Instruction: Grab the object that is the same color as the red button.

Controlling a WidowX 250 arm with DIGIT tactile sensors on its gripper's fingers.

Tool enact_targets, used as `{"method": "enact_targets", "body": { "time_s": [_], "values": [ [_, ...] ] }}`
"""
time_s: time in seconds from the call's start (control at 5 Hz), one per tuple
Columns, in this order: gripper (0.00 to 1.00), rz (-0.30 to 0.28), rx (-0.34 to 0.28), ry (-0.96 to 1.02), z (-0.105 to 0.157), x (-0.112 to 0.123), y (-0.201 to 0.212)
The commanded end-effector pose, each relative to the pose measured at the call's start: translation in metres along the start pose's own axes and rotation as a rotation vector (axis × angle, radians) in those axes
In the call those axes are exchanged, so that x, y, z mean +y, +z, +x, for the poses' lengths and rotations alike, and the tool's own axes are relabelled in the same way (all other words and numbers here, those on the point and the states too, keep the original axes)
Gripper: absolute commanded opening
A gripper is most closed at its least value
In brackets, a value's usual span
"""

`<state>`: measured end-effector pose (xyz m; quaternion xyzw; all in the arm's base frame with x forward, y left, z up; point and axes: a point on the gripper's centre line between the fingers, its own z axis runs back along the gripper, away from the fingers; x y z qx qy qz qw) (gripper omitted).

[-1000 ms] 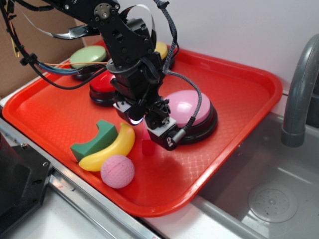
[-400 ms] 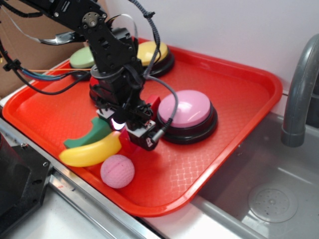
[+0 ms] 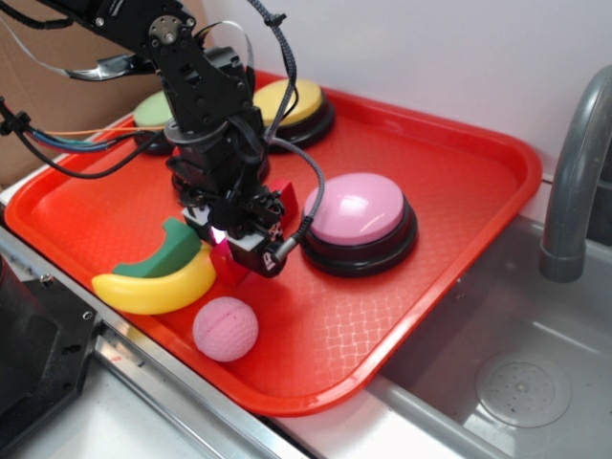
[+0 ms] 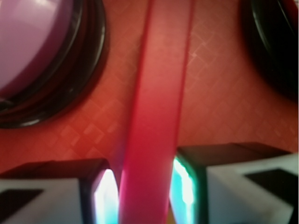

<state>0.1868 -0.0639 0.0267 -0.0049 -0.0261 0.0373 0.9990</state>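
The red block (image 4: 159, 116) is a long narrow bar running up the middle of the wrist view, between my two fingers. My gripper (image 4: 142, 191) is closing on it, with the pads not yet tight against its sides. In the exterior view my gripper (image 3: 239, 251) stands low over the red tray (image 3: 497, 153), left of the pink button (image 3: 356, 208), and the red block (image 3: 229, 268) shows just under the fingers. The red button is hidden behind my arm in the exterior view.
A yellow banana (image 3: 158, 287) and a green arch block (image 3: 163, 253) lie just left of my gripper. A pink ball (image 3: 226, 328) sits in front. Yellow (image 3: 285, 100) and green (image 3: 153, 110) buttons stand at the back. A grey faucet (image 3: 574, 182) and sink (image 3: 497, 382) are right.
My gripper has moved left and lower, away from the pink button, with the red block between its fingers. The banana and green arch have been pushed left.
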Motion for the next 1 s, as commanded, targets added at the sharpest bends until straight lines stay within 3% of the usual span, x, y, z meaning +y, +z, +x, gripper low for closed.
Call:
{"method": "enact_targets", "body": {
  "time_s": [0.0,0.4,0.6,0.8],
  "values": [
    [0.00,0.003,-0.049,-0.028,0.034,0.009,0.076],
    [0.00,0.026,-0.078,-0.050,0.064,0.033,0.141],
    [0.00,0.045,-0.111,-0.048,0.066,0.043,0.153],
    [0.00,0.024,-0.081,-0.026,0.063,0.043,0.148]
  ]
}}
